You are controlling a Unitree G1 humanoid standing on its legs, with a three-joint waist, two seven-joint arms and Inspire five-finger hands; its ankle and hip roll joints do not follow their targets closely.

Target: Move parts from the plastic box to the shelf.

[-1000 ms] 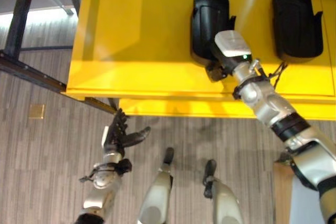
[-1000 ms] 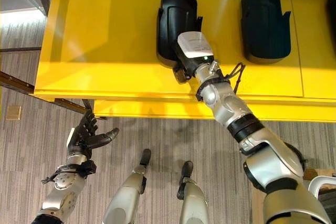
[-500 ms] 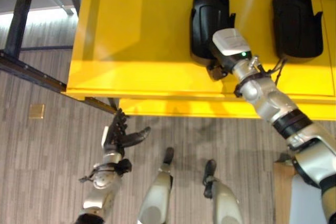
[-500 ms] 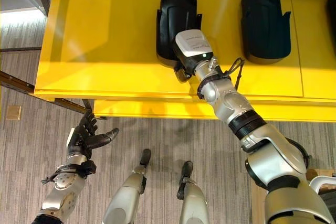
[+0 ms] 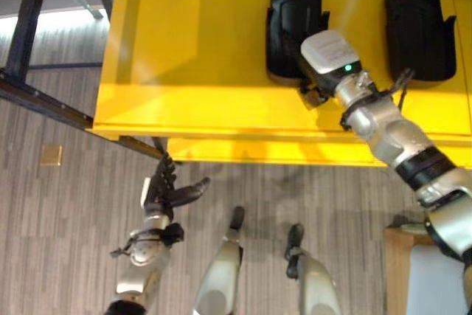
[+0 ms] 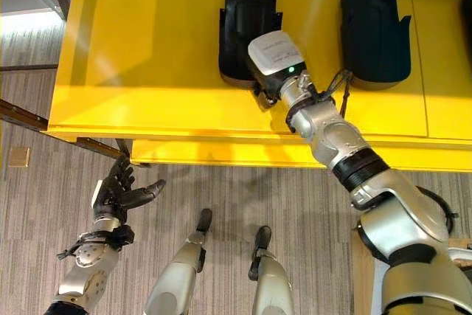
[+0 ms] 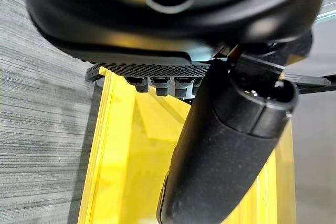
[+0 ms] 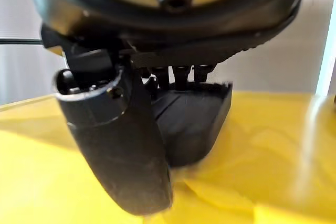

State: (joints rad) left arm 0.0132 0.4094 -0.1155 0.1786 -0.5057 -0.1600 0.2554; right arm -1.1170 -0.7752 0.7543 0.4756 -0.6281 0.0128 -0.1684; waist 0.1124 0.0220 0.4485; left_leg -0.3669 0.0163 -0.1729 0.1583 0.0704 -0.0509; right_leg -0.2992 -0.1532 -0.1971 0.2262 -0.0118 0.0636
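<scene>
3 black parts (image 5: 295,23) (image 5: 419,27) lie on the yellow shelf (image 5: 192,57), long axes running front to back; right hand (image 5: 313,94) meets the nearer part, fingers opening; left hand (image 5: 168,191) open, low.

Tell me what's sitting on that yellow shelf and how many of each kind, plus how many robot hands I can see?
Black moulded plastic parts on the yellow metal shelf: 3, the left part, the middle part and one at the right edge.
Robot hands: 2, the right hand at the left part, the left hand open over the floor.
Total: 5.
</scene>
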